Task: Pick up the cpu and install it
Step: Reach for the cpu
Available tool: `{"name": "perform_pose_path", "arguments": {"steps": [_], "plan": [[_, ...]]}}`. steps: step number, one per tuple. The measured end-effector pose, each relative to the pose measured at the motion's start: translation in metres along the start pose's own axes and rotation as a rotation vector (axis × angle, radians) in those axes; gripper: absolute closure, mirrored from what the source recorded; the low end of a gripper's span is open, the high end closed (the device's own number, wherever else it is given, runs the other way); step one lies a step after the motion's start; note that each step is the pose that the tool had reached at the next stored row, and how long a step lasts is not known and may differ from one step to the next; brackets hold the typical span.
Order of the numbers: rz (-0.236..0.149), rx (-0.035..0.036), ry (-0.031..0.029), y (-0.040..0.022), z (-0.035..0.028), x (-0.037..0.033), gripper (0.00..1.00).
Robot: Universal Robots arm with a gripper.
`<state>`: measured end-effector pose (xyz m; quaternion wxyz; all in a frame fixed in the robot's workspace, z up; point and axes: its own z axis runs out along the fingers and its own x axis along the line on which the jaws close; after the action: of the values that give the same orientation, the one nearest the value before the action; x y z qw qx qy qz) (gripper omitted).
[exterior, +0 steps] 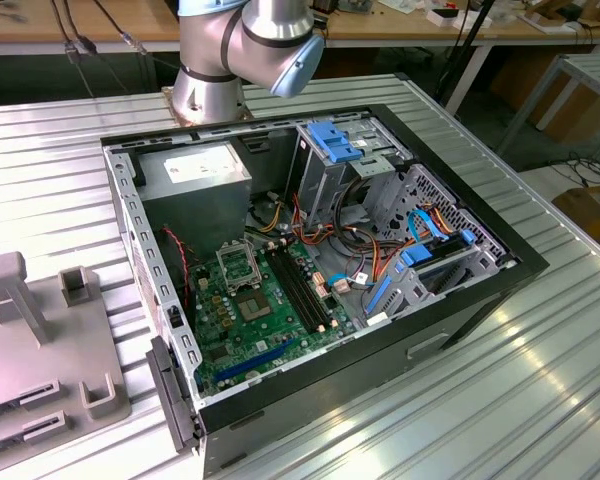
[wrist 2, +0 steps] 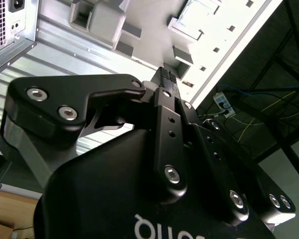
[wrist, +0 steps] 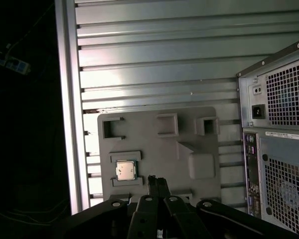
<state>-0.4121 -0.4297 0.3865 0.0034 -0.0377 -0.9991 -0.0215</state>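
**Exterior view:** the arm [exterior: 248,45] rises from its base at twelve o'clock of the open computer case [exterior: 520,262], which lies on the ribbed metal counter [exterior: 540,400]. The green motherboard [exterior: 270,312] and its socket [exterior: 238,268] face up inside. A grey tray [exterior: 40,350] sits on the counter at eight o'clock of the case.

**Second wrist view:** the end effector [wrist 2: 165,77] hangs above the tray and apart from it, its fingers pressed together with nothing between them.

**First wrist view:** the cpu [wrist: 125,170] lies flat in a shallow recess of the tray, near the tip of the closed end effector [wrist: 157,180]. It is neither under the tip nor touched by it. The chip is a small square with a dull pale-grey metal top and a thin darker rim, and raised ledges bound it on two sides.

The work appears to stand at the approach to the pick, with the chip not yet lifted. A grasp would likely call for the fingers to part and centre squarely over the chip, since so thin a part offers little edge to hold.
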Motion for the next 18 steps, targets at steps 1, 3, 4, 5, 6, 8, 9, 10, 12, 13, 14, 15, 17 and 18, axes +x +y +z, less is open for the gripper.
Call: {"name": "perform_pose_path", "arguments": {"steps": [1, 3, 4, 5, 6, 8, 9, 10, 12, 13, 14, 15, 17, 18], "plan": [[0.000, 0.0000, 0.0000, 0.0000, 0.0000, 0.0001, 0.89], [0.000, 0.0000, 0.0003, 0.0000, 0.0000, 0.0004, 0.89], [0.000, 0.0000, 0.0006, -0.0001, 0.0001, 0.0010, 0.89], [0.000, 0.0000, 0.0007, -0.0001, 0.0001, 0.0014, 0.89], [0.000, 0.0000, 0.0012, -0.0001, 0.0002, 0.0022, 0.89], [0.000, 0.0001, 0.0016, -0.0003, 0.0002, 0.0031, 0.89], [0.000, 0.0001, 0.0018, -0.0003, 0.0003, 0.0035, 0.89], [0.000, 0.0001, 0.0020, -0.0003, 0.0003, 0.0039, 0.89], [0.000, 0.0002, 0.0027, -0.0004, 0.0004, 0.0045, 0.89], [0.000, 0.0002, 0.0032, -0.0004, 0.0005, 0.0047, 0.89], [0.000, 0.0003, 0.0037, -0.0004, 0.0006, 0.0051, 0.89], [0.000, 0.0003, 0.0047, -0.0004, 0.0006, 0.0055, 0.89], [0.000, 0.0004, 0.0058, -0.0005, 0.0007, 0.0060, 0.89], [0.000, 0.0005, 0.0064, -0.0005, 0.0008, 0.0063, 0.89]]}}
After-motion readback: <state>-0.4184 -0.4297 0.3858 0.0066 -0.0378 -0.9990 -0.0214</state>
